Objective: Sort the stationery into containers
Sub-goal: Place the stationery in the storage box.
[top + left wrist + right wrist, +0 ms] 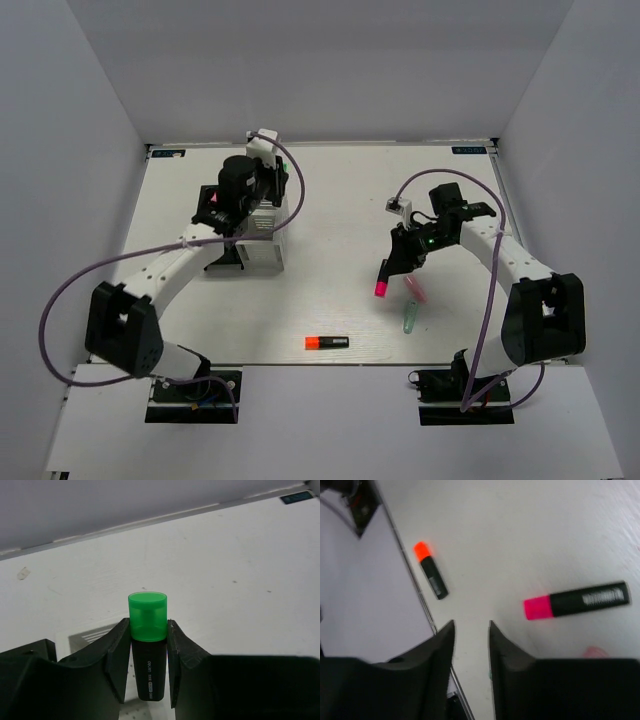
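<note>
- Fingers of the left claw [148, 624], nearest the wrist lens, are clamped on the green highlighter [147, 611]. They press the green cap from both sides just above the barrel.
- Risk one: the pads hold only a short band of the cap, and the rest is unsupported. We judge that a bump against a box rim could tilt the highlighter or slide it in the grip.
- Risk two: from above, the left arm covers much of the white box [268, 245] and of the black box [228, 258] joined to it. We cannot tell whether the highlighter sits over an opening. A release off centre would drop it on a rim or on the table [340, 200].
- The right claw [471, 626] stands apart by a narrow gap, with nothing between its fingers.
- Risk three: the pink highlighter [575, 601] lies flat to one side of that gap, not under it. Closing here would catch nothing. A descent could knock it into the clear pink piece [415, 290] and the clear green piece [409, 318] just beside it.
- Risk four: the orange highlighter [327, 342] lies near the table's front edge, and a sideways push could send it off.
- Appearance: the green highlighter has a short black barrel with white print and a see-through green cap with a flat end. The cap's upper part stands clear of the fingertips. We cannot tell whether the barrel hangs plumb.
</note>
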Action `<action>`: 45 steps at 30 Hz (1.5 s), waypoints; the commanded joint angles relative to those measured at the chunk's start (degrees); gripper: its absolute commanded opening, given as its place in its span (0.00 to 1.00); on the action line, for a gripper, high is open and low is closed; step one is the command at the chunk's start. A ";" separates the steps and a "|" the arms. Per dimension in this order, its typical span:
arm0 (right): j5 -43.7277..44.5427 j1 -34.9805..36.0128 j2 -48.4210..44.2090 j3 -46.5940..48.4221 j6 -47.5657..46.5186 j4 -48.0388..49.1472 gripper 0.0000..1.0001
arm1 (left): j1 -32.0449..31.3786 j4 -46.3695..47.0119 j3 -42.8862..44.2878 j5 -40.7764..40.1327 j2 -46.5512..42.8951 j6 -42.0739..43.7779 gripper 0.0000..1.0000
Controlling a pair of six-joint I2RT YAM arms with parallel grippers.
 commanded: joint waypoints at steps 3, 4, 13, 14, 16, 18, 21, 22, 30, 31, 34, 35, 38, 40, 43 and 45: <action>-15.36 0.15 -2.77 -1.90 -13.53 -4.64 0.49 | 3.75 11.70 2.19 -0.86 6.12 1.52 0.00; -14.30 0.24 -4.34 -2.61 -11.78 -1.05 0.50 | 3.67 14.06 1.67 -1.39 6.65 1.88 0.00; -4.80 0.23 -7.70 -6.31 -7.01 6.02 0.47 | 6.13 17.42 3.51 -3.94 12.63 3.54 0.00; -4.63 0.15 -7.70 -6.22 -7.01 5.93 0.47 | 6.13 17.25 3.34 -4.03 12.89 3.55 0.00; -4.36 -0.03 -7.17 -5.96 -7.19 5.93 0.47 | 6.22 17.85 1.93 -4.29 12.37 5.46 0.00; -4.62 0.06 -7.00 -5.87 -7.28 5.67 0.47 | 6.48 18.74 0.09 -4.90 12.01 6.71 0.00; -5.07 -0.03 -7.08 -5.69 -7.19 5.58 0.48 | 7.53 18.65 -1.23 -4.30 11.92 5.84 0.00; -5.07 0.06 -6.82 -5.69 -7.10 5.58 0.48 | 7.80 18.65 -1.76 -4.38 11.93 5.75 0.00; -3.84 -0.03 -7.26 -5.34 -6.58 5.31 0.69 | 7.80 19.00 -2.64 -4.99 13.33 4.52 0.30; -3.40 0.06 -7.35 -5.34 -6.14 5.23 0.83 | 7.80 19.00 -2.73 -4.91 12.90 4.43 0.57; -1.12 0.06 -7.52 -5.60 -4.12 6.72 0.91 | 7.71 18.22 -2.73 -4.73 11.76 4.43 0.70; 0.80 -0.11 -6.91 -5.69 0.24 7.85 0.91 | 7.89 17.17 -1.77 -4.64 11.23 4.43 0.75; 3.10 -0.03 -4.81 -3.42 2.04 7.35 0.91 | 7.80 14.09 -0.01 -2.63 8.95 2.15 0.77; 3.98 0.23 -2.35 -1.57 4.14 6.37 0.71 | 7.28 12.16 0.52 -1.66 6.76 0.83 0.66; 12.30 1.03 1.08 0.36 10.72 7.33 0.04 | 6.05 2.86 2.62 0.10 1.57 -3.46 0.02; 20.45 3.30 4.58 1.95 13.80 7.07 0.00 | 4.21 -4.16 6.55 2.20 -2.30 -5.75 0.00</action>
